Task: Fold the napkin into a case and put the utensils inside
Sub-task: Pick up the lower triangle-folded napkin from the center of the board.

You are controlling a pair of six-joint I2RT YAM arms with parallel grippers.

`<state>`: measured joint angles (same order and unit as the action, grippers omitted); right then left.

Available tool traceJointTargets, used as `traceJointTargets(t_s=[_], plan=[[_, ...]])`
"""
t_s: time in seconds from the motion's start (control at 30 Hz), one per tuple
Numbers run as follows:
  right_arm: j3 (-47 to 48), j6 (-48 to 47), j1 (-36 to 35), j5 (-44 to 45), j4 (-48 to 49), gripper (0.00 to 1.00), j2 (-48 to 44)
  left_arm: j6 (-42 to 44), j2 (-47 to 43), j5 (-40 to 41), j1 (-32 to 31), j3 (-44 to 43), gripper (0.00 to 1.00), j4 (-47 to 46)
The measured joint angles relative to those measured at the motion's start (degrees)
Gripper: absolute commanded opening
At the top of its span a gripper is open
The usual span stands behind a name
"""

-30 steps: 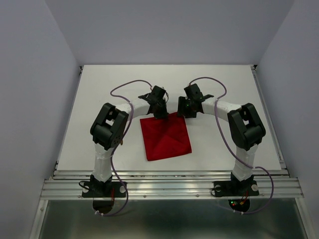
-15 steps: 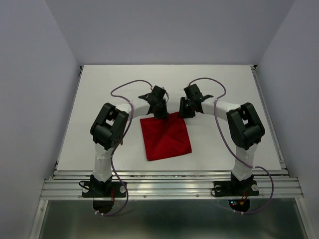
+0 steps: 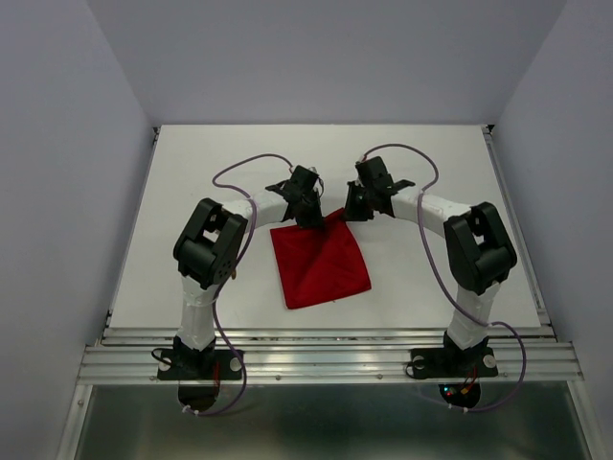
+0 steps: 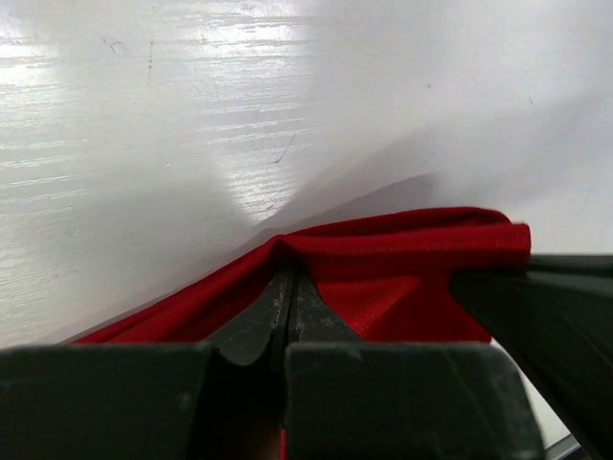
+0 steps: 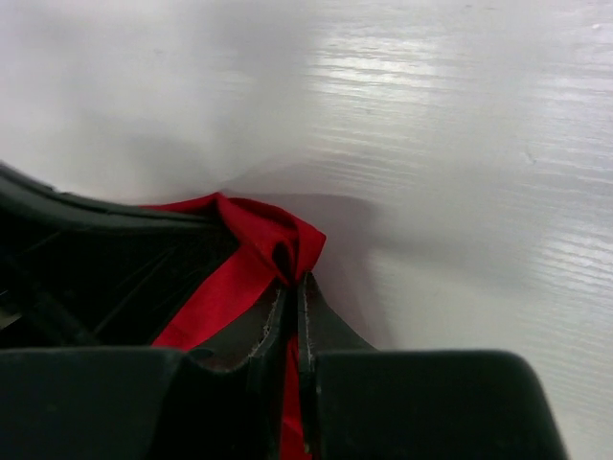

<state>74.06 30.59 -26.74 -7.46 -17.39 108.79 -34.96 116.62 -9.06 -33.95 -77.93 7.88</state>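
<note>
currently i am at the first fold of the job. the red napkin [image 3: 319, 268] lies spread on the white counter [image 3: 211, 172], between my two arms and near the middle of the surface. my left gripper [image 4: 285, 287] is pinched closed on the napkin's far edge near its middle, with cloth bunched between the jaws. my right gripper [image 5: 290, 278] is likewise clamped tight on the far right corner, a small peak of red cloth caught in it. from above, the far edge of the napkin looks raised off the counter toward the right corner only, while the near edge rests flat. by my judgement no fold has been made yet. a brown end of what is likely a utensil shows beside my left arm. the next move, as i judge it, calls for carrying the far right corner left toward my left gripper, which stays put, so the fold lands square, then letting go. if the corner slips out, the fold would go crooked. no brand, label or writing can be read anywhere; the napkin is plain, and the counter shows no print either.
</note>
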Motion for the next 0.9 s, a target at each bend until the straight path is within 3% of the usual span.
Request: traceJointTargets(t_s=[0.57,0.9], plan=[[0.48,1.57,-5.79,-0.92,-0.11,0.01,-2.49,-0.28,0.0,-0.87,0.33,0.76,0.01,-1.97],[3.56,4.28,-8.37,1.6,-1.31,0.01,1.33,-0.72,-0.13,-1.49,1.14,1.46,0.01,-3.02]])
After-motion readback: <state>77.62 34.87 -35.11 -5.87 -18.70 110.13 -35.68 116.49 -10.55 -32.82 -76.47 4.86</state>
